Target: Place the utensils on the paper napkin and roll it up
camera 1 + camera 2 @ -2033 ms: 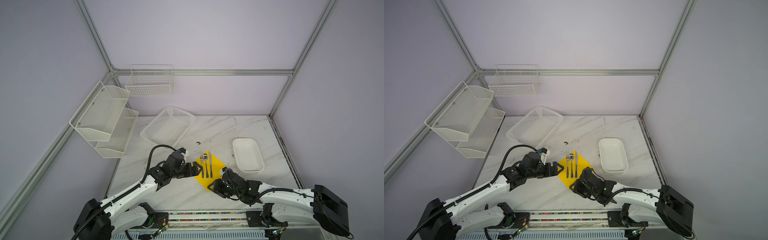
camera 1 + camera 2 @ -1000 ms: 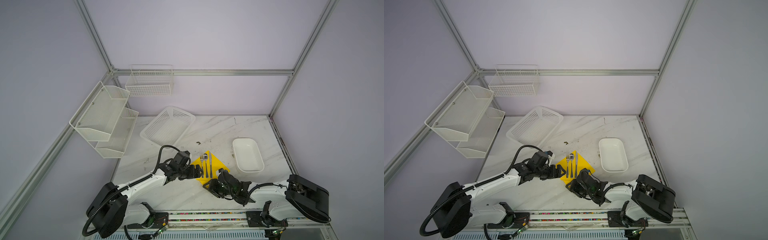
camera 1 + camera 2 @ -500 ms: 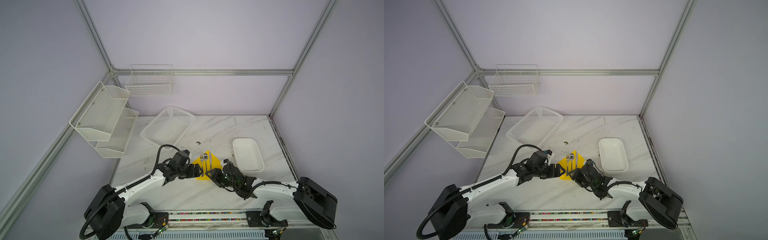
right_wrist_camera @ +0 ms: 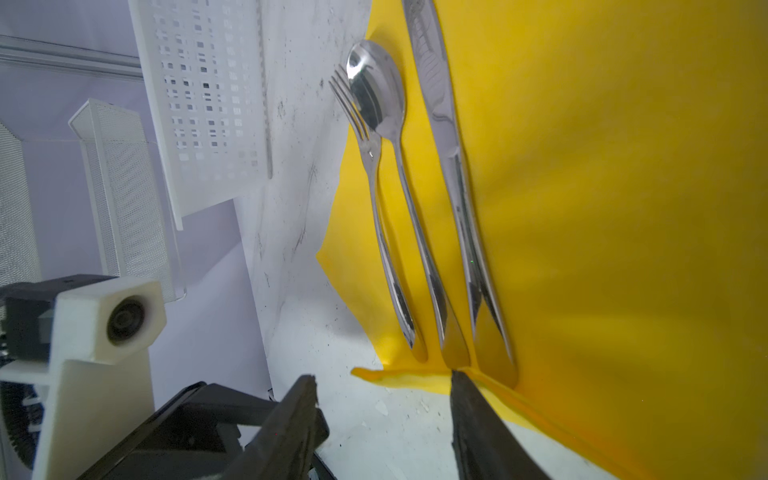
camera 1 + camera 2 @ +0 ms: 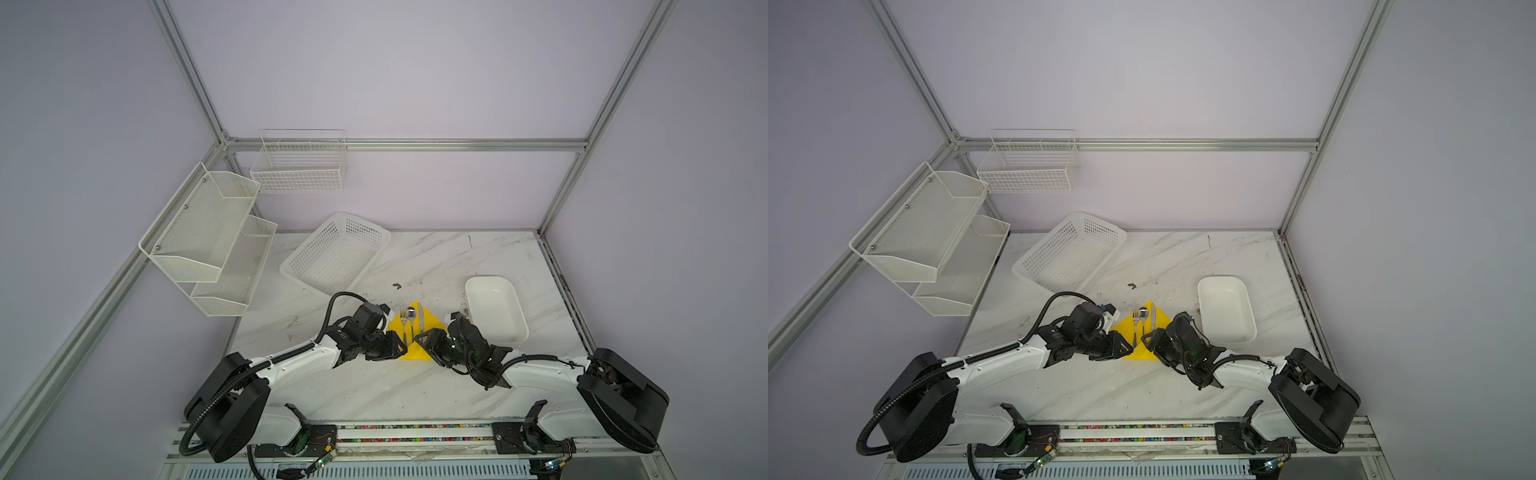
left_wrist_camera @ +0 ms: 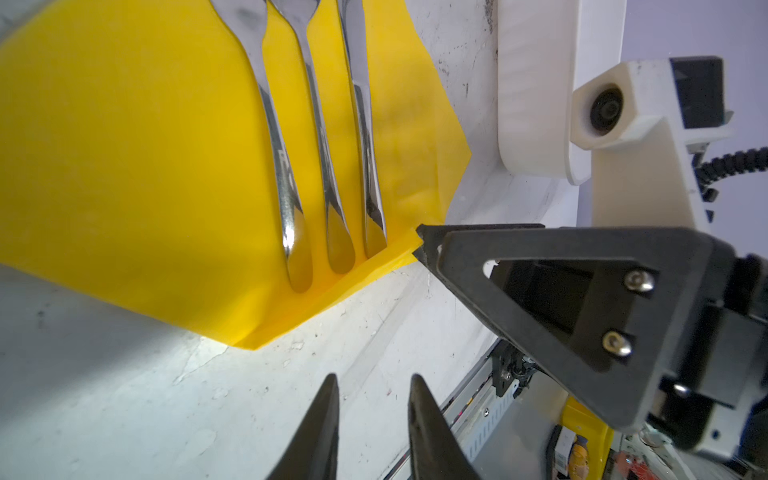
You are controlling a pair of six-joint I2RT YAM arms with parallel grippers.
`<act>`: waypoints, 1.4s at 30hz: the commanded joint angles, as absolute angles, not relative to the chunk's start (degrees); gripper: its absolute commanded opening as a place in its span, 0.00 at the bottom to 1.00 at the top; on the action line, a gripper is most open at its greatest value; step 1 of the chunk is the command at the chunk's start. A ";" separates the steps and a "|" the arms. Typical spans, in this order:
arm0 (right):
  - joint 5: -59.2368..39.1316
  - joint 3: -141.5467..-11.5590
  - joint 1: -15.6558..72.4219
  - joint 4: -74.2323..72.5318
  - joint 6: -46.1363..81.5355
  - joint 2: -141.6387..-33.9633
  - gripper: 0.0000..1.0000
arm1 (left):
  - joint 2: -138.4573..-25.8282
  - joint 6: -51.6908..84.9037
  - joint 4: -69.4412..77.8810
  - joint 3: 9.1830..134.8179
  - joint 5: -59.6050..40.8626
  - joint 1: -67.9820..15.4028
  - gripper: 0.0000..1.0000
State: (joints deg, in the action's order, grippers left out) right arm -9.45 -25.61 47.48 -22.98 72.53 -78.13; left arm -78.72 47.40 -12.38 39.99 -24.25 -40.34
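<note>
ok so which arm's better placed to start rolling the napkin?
Right. The right gripper stands open at the napkin's folded near edge, one finger touching the fold by the utensils' handle ends. The left gripper hangs beside the napkin over bare table, jaws nearly together, touching nothing.

You have the napkin (image 5: 432,323) lying at the front middle of the table (image 5: 374,386), with the fork (image 5: 403,322), spoon (image 5: 411,316) and knife (image 5: 420,318) side by side on it, left to right, handles toward you. The basket (image 5: 360,227) sits behind it to the left and the tray (image 5: 496,277) just to its right. Your left pincer (image 5: 400,349) is at the napkin's near left over the table, your right pincer (image 5: 420,341) at its near right, one finger against the folded near edge.
</note>
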 commanded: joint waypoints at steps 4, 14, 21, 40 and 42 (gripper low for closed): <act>-10.30 -26.37 46.83 -23.91 72.45 -78.40 0.52 | -82.83 46.36 -9.01 43.89 -27.89 -41.99 0.24; -11.47 -26.43 46.49 -23.33 72.14 -79.76 0.50 | -86.77 49.53 -4.11 44.89 -22.26 -42.22 0.24; -12.28 -25.57 45.49 -21.41 71.72 -79.01 0.49 | -88.97 51.50 -0.53 44.82 -20.97 -42.19 0.24; -12.21 -38.09 45.00 9.31 45.98 -80.67 0.14 | -90.61 51.50 -2.80 44.22 -19.48 -42.19 0.24; -12.22 -38.67 45.00 10.29 45.33 -82.09 0.14 | -90.70 51.50 -2.97 44.21 -19.43 -42.19 0.24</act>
State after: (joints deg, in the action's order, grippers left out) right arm -11.86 -37.01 45.25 6.09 48.75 -80.51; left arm -90.72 51.48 -3.07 40.18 -20.03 -42.09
